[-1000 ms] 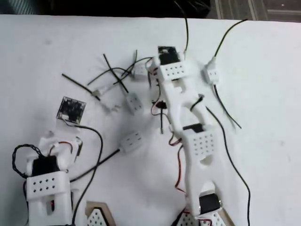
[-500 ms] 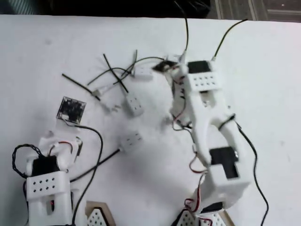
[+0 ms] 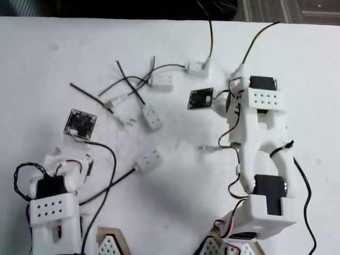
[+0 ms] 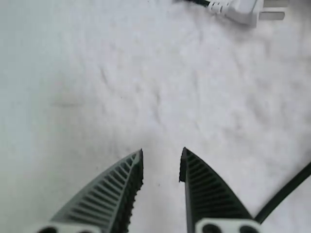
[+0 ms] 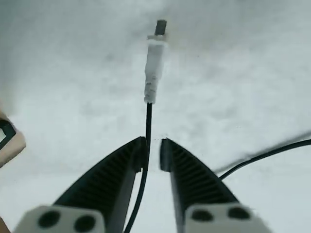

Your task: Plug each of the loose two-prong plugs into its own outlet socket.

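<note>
- High view: white socket blocks (image 3: 151,117) lie scattered on the matt white worktop (image 3: 42,64). A loose plug (image 3: 211,149) lies just beside the right arm (image 3: 260,154), apart from the blocks. I'd judge we're at the pick-up step.
- Left wrist view: the left end effector (image 4: 161,153) has its ribbed dark fingers parted and holds nothing. Another plug (image 4: 240,8), moulded white with flat metal prongs, lies farther off.
- Right wrist view: the right end effector (image 5: 153,141) is nearly closed. The thin black cable (image 5: 147,126) runs through the gap, seemingly unclamped. Next it should grip the plug's rigid body, then align the prongs with a socket.
</note>
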